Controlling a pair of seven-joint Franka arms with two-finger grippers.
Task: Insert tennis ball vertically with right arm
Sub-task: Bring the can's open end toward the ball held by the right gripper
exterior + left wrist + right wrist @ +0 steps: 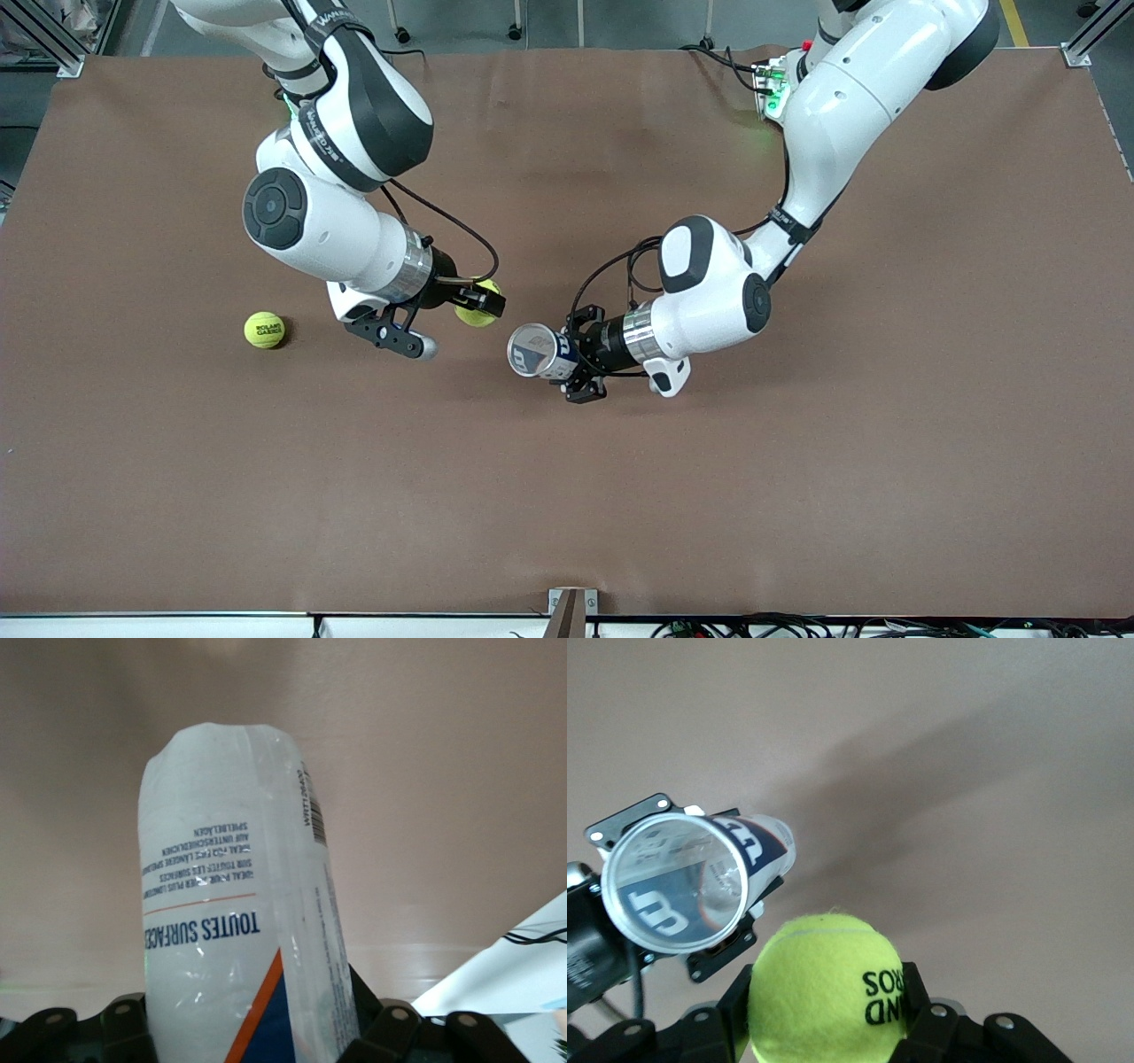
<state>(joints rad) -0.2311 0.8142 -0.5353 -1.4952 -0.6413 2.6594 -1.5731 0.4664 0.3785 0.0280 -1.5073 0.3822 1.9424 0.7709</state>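
Observation:
My right gripper (pixel 479 304) is shut on a yellow-green tennis ball (pixel 477 307), held above the middle of the table. In the right wrist view the ball (pixel 824 988) fills the space between the black fingers (pixel 917 997). My left gripper (pixel 580 359) is shut near the open end of a clear plastic ball can (pixel 539 351) with blue and orange print. The can is tilted, with its open mouth (pixel 678 881) turned toward the ball and a short gap between them. The left wrist view shows the can (pixel 230 904) running away from the left gripper (pixel 252 1028).
A second tennis ball (pixel 264 330) lies on the brown table (pixel 567 496) toward the right arm's end, beside the right wrist. Both arms lean in over the table's middle.

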